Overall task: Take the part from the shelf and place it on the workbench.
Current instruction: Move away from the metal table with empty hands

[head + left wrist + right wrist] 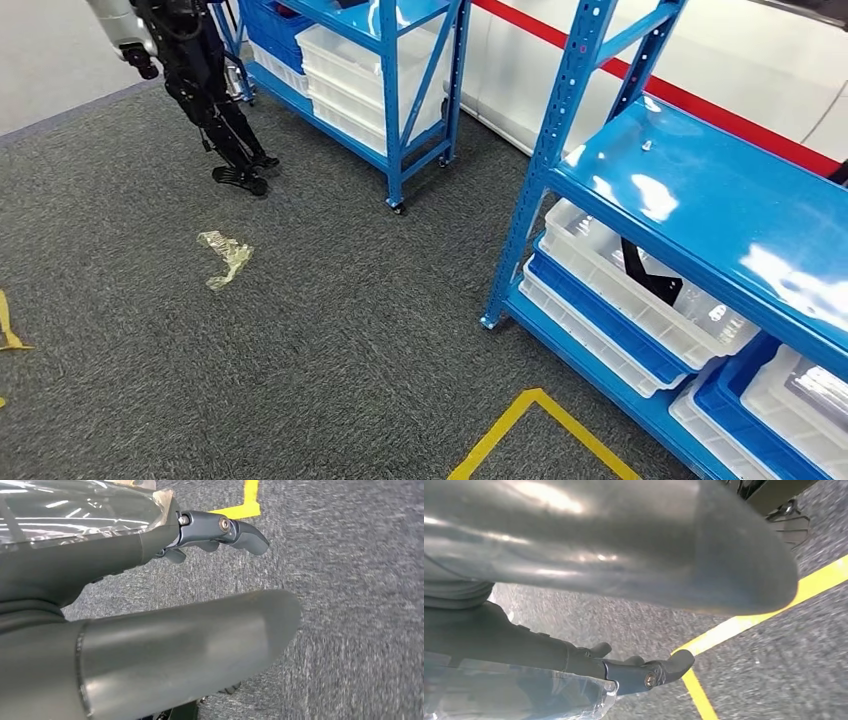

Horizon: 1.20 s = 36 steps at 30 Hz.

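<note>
**Ask:** The part, where is it?

**Me:** Not in my left hand [100, 560] or right hand [524, 650]; the plastic is wrapping on the hands themselves. I'd take the part from the shelf and walk steadily to the workbench.

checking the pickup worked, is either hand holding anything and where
Neither is holding anything: the clear plastic is wrapping on the left hand and the right hand themselves.

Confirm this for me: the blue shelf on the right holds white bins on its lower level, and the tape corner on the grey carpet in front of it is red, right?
Not quite. The tape corner on the carpet is yellow, not red, as the head view shows. The rest stands: the blue shelf on the right holds white bins on its lower level.
</note>
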Each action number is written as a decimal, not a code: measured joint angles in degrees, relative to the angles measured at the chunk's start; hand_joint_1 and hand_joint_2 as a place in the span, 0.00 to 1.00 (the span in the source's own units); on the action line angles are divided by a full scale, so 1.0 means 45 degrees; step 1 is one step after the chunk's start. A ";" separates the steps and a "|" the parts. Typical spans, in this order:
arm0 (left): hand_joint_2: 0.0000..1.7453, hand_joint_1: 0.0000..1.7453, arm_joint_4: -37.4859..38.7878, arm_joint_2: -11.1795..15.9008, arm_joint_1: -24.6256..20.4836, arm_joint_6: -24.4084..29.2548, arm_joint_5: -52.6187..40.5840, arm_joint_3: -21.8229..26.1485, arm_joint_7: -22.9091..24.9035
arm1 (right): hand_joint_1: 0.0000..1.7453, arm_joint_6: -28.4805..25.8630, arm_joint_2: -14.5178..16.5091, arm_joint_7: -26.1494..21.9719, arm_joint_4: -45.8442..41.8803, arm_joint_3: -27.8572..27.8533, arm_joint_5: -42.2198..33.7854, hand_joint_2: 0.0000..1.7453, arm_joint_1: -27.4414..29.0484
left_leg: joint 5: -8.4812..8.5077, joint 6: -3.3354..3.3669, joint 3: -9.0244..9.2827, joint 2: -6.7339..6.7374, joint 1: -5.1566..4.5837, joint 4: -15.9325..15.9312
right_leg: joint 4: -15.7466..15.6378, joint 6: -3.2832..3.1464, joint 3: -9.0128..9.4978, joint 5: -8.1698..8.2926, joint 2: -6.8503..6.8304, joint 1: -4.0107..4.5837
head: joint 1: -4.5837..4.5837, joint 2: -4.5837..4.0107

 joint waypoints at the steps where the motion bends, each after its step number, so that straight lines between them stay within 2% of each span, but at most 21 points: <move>1: 0.00 0.00 0.0000 0.0006 -0.0007 0.0000 -0.0007 0.0002 0.0000 | 0.00 0.0000 -0.0001 0.0011 -0.0004 0.0000 0.0019 0.00 -0.0018 | -0.0037 -0.0055 0.0025 0.0133 -0.0028 0.0016 | -0.0962 0.0057 0.0525 0.0311 -0.0311 -0.0005 | 0.0004 0.0000; 2: 0.00 0.00 0.0000 0.0012 -0.0011 -0.0001 -0.0010 0.0010 0.0001 | 0.00 0.0000 0.0000 0.0021 -0.0008 0.0000 0.0038 0.00 -0.0047 | -0.0088 -0.0126 0.0054 0.0256 -0.0064 0.0035 | -0.1706 0.0045 0.0947 0.0556 -0.0562 0.0010 | -0.0005 0.0000; 4: 0.00 0.00 0.0000 0.0028 -0.0041 -0.0009 -0.0011 0.0038 0.0001 | 0.00 0.0000 0.0017 0.0039 -0.0016 0.0000 0.0068 0.00 -0.0088 | -0.0164 -0.0265 0.0148 0.0479 -0.0132 0.0047 | -0.2288 -0.0129 0.1270 0.0755 -0.0765 0.0071 | -0.0041 0.0000; 6: 0.00 0.00 -0.0001 0.0022 -0.0103 -0.0021 -0.0009 0.0080 0.0000 | 0.00 0.0002 0.0018 0.0081 -0.0017 0.0000 0.0090 0.00 -0.0083 | -0.0222 -0.0403 0.0249 0.0607 -0.0079 0.0033 | -0.2301 -0.0322 0.1257 0.0801 -0.0476 0.0048 | -0.0072 -0.0001; 8: 0.00 0.00 -0.0002 0.0018 -0.0140 -0.0030 -0.0012 0.0131 -0.0011 | 0.00 0.0008 0.0016 0.0123 -0.0021 0.0000 0.0107 0.00 -0.0097 | -0.0607 -0.0548 0.0113 0.0124 0.0003 0.0470 | -0.2333 -0.0518 0.1273 0.0850 -0.0211 -0.0044 | -0.0085 -0.0001; 10: 0.00 0.00 0.0002 0.0017 -0.0116 -0.0034 -0.0020 0.0193 -0.0026 | 0.00 0.0057 0.0028 0.0129 -0.0025 0.0000 0.0121 0.00 -0.0153 | -0.1434 -0.0607 -0.0528 -0.0583 0.0036 0.1891 | -0.2339 -0.0667 0.1282 0.0890 0.0069 -0.0059 | -0.0104 0.0000; 12: 0.00 0.00 0.0009 0.0016 -0.0071 -0.0034 -0.0021 0.0248 -0.0033 | 0.00 0.0130 0.0049 0.0123 -0.0027 0.0000 0.0125 0.00 -0.0188 | -0.2002 -0.0597 -0.1326 -0.0820 0.0037 0.3439 | -0.2332 -0.0721 0.1265 0.0907 0.0389 -0.0009 | -0.0108 0.0000; 13: 0.00 0.00 0.0010 0.0019 -0.0056 -0.0035 -0.0022 0.0270 -0.0035 | 0.00 0.0158 0.0051 0.0120 -0.0027 0.0000 0.0125 0.00 -0.0187 | -0.1930 -0.0576 -0.1503 -0.0854 0.0037 0.3690 | -0.2328 -0.0730 0.1269 0.0913 0.0564 0.0007 | -0.0108 -0.0001; 14: 0.00 0.00 0.0009 0.0022 -0.0052 -0.0039 -0.0023 0.0287 -0.0039 | 0.00 0.0176 0.0050 0.0119 -0.0027 0.0000 0.0125 0.00 -0.0184 | -0.1603 -0.0545 -0.1435 -0.0881 0.0038 0.3428 | -0.2326 -0.0729 0.1284 0.0914 0.0736 0.0017 | -0.0108 -0.0002; 15: 0.00 0.00 0.0007 0.0025 -0.0051 -0.0043 -0.0026 0.0300 -0.0043 | 0.00 0.0188 0.0049 0.0118 -0.0027 0.0000 0.0126 0.00 -0.0186 | -0.1109 -0.0505 -0.1140 -0.0957 0.0044 0.2723 | -0.2324 -0.0725 0.1306 0.0915 0.0909 0.0018 | -0.0108 -0.0004; 17: 0.00 0.00 0.0007 0.0038 -0.0053 -0.0050 -0.0029 0.0317 -0.0051 | 0.00 0.0197 0.0063 0.0112 -0.0032 0.0000 0.0131 0.00 -0.0216 | -0.0299 -0.0425 -0.0388 -0.1453 0.0076 0.1020 | -0.2309 -0.0686 0.1321 0.0923 0.1216 0.0050 | -0.0103 -0.0004; 19: 0.00 0.00 0.0008 0.0046 -0.0069 -0.0047 -0.0031 0.0325 -0.0064 | 0.00 0.0199 0.0077 0.0103 -0.0039 0.0000 0.0135 0.00 -0.0251 | -0.0086 -0.0379 -0.0053 -0.1770 0.0054 0.0233 | -0.2308 -0.0563 0.1239 0.0969 0.1464 0.0074 | -0.0097 -0.0001; 21: 0.00 0.00 0.0006 0.0036 -0.0097 -0.0045 -0.0030 0.0330 -0.0075 | 0.00 0.0199 0.0071 0.0100 -0.0041 0.0000 0.0135 0.00 -0.0246 | -0.0035 -0.0273 -0.0040 -0.1542 0.0002 0.0135 | -0.2358 -0.0381 0.1116 0.1043 0.1690 0.0063 | -0.0095 -0.0001; 23: 0.00 0.00 0.0005 0.0028 -0.0120 -0.0047 -0.0030 0.0334 -0.0085 | 0.00 0.0199 0.0057 0.0101 -0.0042 0.0000 0.0136 0.00 -0.0230 | 0.0088 -0.0079 -0.0007 -0.1242 0.0014 -0.0023 | -0.2068 -0.0296 0.0870 0.0878 0.1389 0.0091 | -0.0070 -0.0001; 26: 0.00 0.00 0.0005 0.0035 -0.0100 -0.0052 -0.0044 0.0349 -0.0102 | 0.00 0.0199 0.0056 0.0104 -0.0046 0.0000 0.0169 0.00 -0.0279 | 0.0154 0.0071 -0.0018 -0.0685 -0.0013 -0.0118 | 0.0155 -0.0395 -0.0234 -0.0180 0.0443 0.0133 | -0.0001 0.0000; 28: 0.00 0.00 0.0005 0.0030 -0.0087 -0.0053 -0.0050 0.0362 -0.0102 | 0.00 0.0199 0.0052 0.0107 -0.0046 0.0000 0.0177 0.00 -0.0266 | 0.0142 0.0072 -0.0035 -0.0313 -0.0038 -0.0113 | 0.1211 -0.0305 -0.0697 -0.0512 0.0270 0.0087 | -0.0002 0.0000; 29: 0.00 0.00 0.0005 0.0027 -0.0088 -0.0053 -0.0050 0.0365 -0.0102 | 0.00 0.0199 0.0045 0.0109 -0.0046 0.0000 0.0180 0.00 -0.0249 | 0.0133 0.0060 -0.0031 -0.0154 -0.0031 -0.0110 | 0.0980 -0.0192 -0.0541 -0.0373 0.0204 0.0055 | 0.0000 0.0000; 30: 0.00 0.00 0.0005 0.0019 -0.0092 -0.0053 -0.0050 0.0367 -0.0103 | 0.00 0.0199 0.0034 0.0112 -0.0046 0.0000 0.0188 0.00 -0.0239 | 0.0119 0.0038 -0.0015 -0.0005 -0.0021 -0.0106 | 0.0246 -0.0062 -0.0124 -0.0079 0.0085 0.0018 | 0.0000 0.0000; 32: 0.00 0.00 0.0005 0.0012 -0.0098 -0.0051 -0.0057 0.0370 -0.0107 | 0.00 0.0204 0.0024 0.0115 -0.0047 0.0000 0.0212 0.00 -0.0271 | 0.0048 -0.0077 0.0048 0.0254 -0.0061 -0.0081 | -0.1630 0.0056 0.0912 0.0540 -0.0513 -0.0001 | 0.0000 -0.0001; 34: 0.00 0.00 0.0005 0.0018 -0.0112 -0.0040 -0.0086 0.0385 -0.0113 | 0.00 0.0215 0.0037 0.0118 -0.0055 0.0000 0.0240 0.00 -0.0317 | -0.0034 -0.0234 0.0148 0.0485 -0.0130 -0.0064 | -0.2439 -0.0073 0.1343 0.0809 -0.0853 0.0047 | -0.0027 -0.0002; 36: 0.00 0.00 0.0004 0.0018 -0.0144 -0.0028 -0.0111 0.0400 -0.0118 | 0.00 0.0223 0.0040 0.0127 -0.0061 0.0000 0.0270 0.00 -0.0325 | -0.0092 -0.0385 0.0245 0.0680 -0.0104 -0.0082 | -0.2426 -0.0272 0.1300 0.0858 -0.0578 0.0041 | -0.0047 -0.0004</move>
